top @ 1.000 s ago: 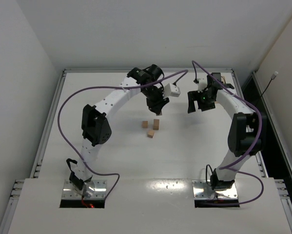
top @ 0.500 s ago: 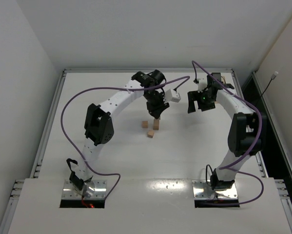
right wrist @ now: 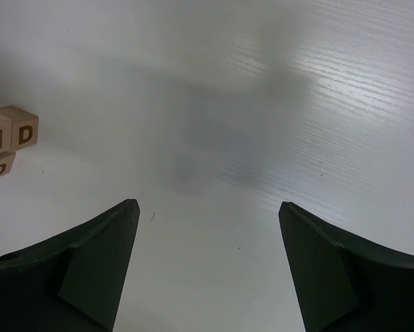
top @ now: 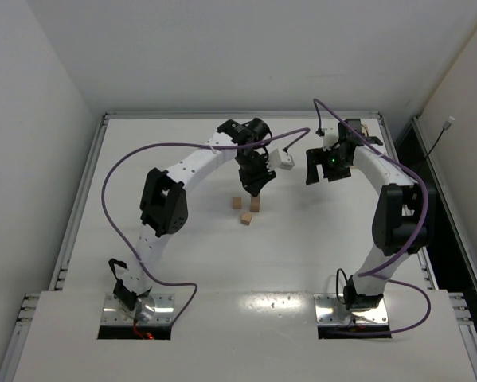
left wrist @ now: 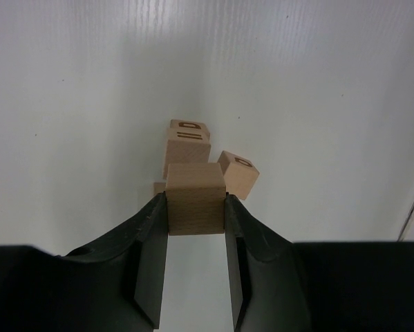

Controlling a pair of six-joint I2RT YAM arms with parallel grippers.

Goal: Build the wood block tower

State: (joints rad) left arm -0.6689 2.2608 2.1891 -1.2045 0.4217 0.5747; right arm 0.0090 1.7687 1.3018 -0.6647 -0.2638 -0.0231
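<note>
My left gripper [left wrist: 195, 202] is shut on a plain tan wood block [left wrist: 195, 207], which is pinched between both black fingers. In the top view this gripper [top: 254, 188] hangs just above the wood blocks on the table. Right under it is a taller-looking block [top: 255, 204], which shows a lettered top beyond the held one [left wrist: 188, 142]. I cannot tell whether it is a tower of two. A tilted block [left wrist: 238, 174] lies nearer to me, and another block [top: 236, 203] lies to the left. My right gripper [top: 318, 169] is open and holds nothing [right wrist: 207, 207], off to the right of the blocks.
The lettered blocks [right wrist: 10, 135] show at the left edge of the right wrist view. A raised rim [top: 103, 159] runs round the white table [top: 318, 255]. Purple cables loop over both arms.
My left gripper has come down and a little toward me with its block, and is now right over the blocks on the table. The right arm has stayed still.
</note>
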